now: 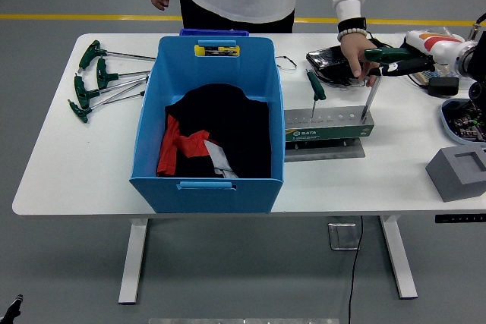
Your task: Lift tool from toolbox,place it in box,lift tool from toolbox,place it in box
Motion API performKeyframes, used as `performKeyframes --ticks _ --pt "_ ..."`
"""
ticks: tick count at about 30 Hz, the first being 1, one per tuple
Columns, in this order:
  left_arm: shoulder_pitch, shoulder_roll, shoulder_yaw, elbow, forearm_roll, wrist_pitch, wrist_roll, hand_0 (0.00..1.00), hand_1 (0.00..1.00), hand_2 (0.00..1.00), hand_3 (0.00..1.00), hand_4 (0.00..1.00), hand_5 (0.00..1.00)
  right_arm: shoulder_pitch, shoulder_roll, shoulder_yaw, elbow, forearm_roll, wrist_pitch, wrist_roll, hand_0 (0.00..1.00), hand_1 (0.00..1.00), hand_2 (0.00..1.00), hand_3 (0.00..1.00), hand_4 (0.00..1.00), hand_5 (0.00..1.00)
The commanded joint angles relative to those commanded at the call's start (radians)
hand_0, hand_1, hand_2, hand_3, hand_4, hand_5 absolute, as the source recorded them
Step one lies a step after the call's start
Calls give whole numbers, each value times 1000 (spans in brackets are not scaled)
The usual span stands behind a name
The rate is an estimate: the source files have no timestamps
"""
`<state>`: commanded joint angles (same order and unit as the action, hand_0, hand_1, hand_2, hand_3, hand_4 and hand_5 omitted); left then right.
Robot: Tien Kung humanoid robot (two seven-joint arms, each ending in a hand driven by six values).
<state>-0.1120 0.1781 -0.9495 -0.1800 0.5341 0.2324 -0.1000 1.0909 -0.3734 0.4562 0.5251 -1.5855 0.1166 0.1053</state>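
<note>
Green-handled tool standing in toolbox, person's hand touching its handle, right hand fingers unclear

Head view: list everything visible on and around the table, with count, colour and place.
Table: one, white.
Box: one, blue, centre-left; black and red cloth inside.
T-handle tools: several, green handles, far left of the table.
Tool rack: one, grey and green, right of the box.
Standing tools: two, green handles, upright in the rack.
Grey foam block: one, right edge.
Person's hands: two, one by the rack's right-end tool, one hanging behind the table at the left.
Right hand: at the right-end tool's handle; grasp unclear.
Left hand: tip in view at the bottom-left corner.
</note>
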Motion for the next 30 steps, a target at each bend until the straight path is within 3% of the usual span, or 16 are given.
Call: performKeyframes --ticks 5,6,11,12,16,30 --pt "2 0 -3 0 5 0 1 920 936 924 763 710 793 -6 0 14 7 3 -10 -4 108 25 54 30 998 868" --pt "2 0 -4 0 6 0 1 920 936 925 763 710 795 -6 0 16 8 3 -11 -5 105 23 54 28 958 858" --pt "5 -1 -4 0 9 0 2 920 936 925 763 710 795 -11 -3 29 17 0 -22 -11 105 23 54 28 958 858" --pt "5 -1 -5 0 10 0 3 920 936 924 764 710 795 -12 -3 31 18 -1 -23 -12 102 24 53 27 897 834" --pt "6 -1 -11 0 19 1 5 920 936 924 764 710 795 -15 -8 38 29 -2 -28 -17 102 24 53 27 897 834" --pt "5 -2 -25 0 32 4 10 919 936 924 763 710 795 -30 -38 79 102 2 -42 -24 87 6 43 28 816 796"
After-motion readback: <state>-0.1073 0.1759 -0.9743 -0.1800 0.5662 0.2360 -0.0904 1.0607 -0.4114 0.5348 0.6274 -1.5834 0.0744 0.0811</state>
